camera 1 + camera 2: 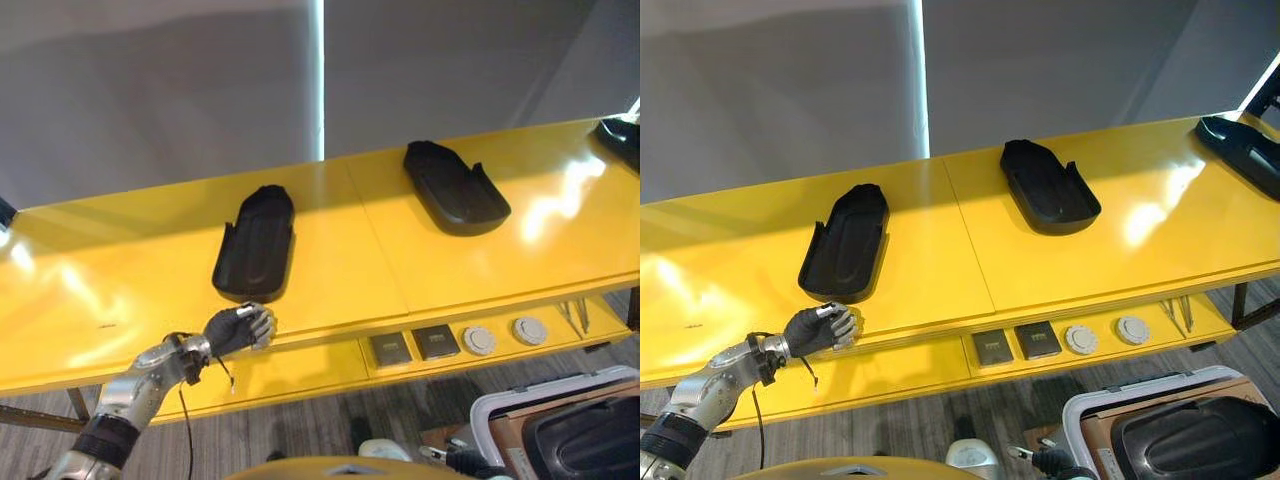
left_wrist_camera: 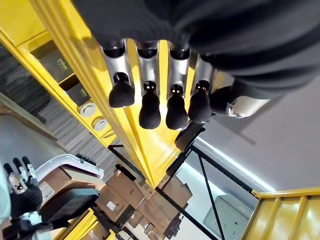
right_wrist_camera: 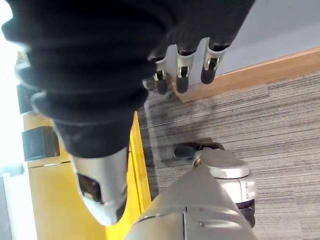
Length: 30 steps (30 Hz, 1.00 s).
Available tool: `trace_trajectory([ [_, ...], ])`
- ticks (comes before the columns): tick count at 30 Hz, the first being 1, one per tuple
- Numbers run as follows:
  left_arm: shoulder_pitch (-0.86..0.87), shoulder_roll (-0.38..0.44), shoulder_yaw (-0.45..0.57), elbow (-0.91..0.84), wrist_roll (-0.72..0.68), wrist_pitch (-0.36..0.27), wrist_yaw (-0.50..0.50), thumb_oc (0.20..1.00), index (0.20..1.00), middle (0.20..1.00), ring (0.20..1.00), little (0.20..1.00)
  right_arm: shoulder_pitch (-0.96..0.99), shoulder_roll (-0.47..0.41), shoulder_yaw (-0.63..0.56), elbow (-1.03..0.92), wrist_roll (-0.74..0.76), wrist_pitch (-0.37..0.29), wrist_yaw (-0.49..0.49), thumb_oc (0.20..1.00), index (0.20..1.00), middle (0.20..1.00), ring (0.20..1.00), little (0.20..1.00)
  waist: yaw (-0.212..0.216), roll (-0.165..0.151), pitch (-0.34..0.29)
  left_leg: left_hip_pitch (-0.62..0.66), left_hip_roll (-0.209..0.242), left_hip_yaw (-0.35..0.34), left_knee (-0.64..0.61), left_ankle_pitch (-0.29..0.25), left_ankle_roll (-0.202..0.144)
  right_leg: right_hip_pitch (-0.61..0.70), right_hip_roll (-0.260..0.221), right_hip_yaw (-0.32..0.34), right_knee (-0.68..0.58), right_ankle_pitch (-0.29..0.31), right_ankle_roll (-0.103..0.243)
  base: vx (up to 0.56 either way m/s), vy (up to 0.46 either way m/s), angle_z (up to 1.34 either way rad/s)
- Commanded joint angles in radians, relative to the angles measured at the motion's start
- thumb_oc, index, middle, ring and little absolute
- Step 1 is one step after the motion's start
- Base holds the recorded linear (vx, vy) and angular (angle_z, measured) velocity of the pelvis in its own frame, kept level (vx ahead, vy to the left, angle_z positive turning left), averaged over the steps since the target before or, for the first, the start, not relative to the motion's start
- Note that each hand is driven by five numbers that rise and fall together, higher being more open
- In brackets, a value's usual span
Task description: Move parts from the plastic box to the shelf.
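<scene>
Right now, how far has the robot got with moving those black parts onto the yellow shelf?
Three black parts lie on the yellow shelf: one at the left, one in the middle, one at the far right edge. The left hand moves empty at the shelf's front edge, near the left part. The right hand hangs open, holding nothing. At least one more part waits in the plastic box.

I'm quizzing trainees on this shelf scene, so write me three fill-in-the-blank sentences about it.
1. The shelf is painted ___.
2. The left hand moves at the shelf's front ___.
3. The nearest black part lies just ___ the left hand, untouched.
4. The right hand holds ___.

Missing: yellow; edge; behind; nothing
</scene>
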Motion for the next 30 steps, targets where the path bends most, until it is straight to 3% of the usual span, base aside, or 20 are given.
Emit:
trace_trajectory([
  [1,-0.093,-0.006,0.049,0.107,-0.037,-0.055,0.023,0.2,0.2,0.2,0.2,0.2,-0.012,-0.04,0.013,-0.005,-0.026,-0.015,0.021,1.0,1.0,1.0,1.0,1.0,-0.013,-0.028,-0.002,-0.005,0.053,-0.041,0.038,-0.021,-0.013,0.017,-0.057,-0.01,0.012,-0.016,0.087,0.1,0.016,-0.03],
  [15,-0.204,-0.032,0.071,0.358,-0.04,-0.05,0.036,0.2,0.2,0.2,0.2,0.2,-0.022,-0.048,0.038,0.007,-0.059,-0.025,0.046,1.0,1.0,1.0,1.0,1.0,-0.042,-0.027,-0.008,0.008,0.051,-0.03,0.045,-0.027,-0.011,0.021,-0.054,-0.003,0.021,-0.024,0.087,0.03,0.004,-0.03],
  [30,-0.237,-0.05,0.032,0.332,-0.036,-0.115,0.005,0.2,0.2,0.2,0.2,0.2,-0.026,-0.043,0.046,0.025,-0.063,-0.035,0.046,1.0,1.0,1.0,1.0,1.0,-0.05,-0.03,-0.005,0.018,0.048,-0.025,0.048,-0.032,-0.01,0.031,-0.05,0.004,0.021,-0.026,0.086,0.0,-0.001,-0.01],
])
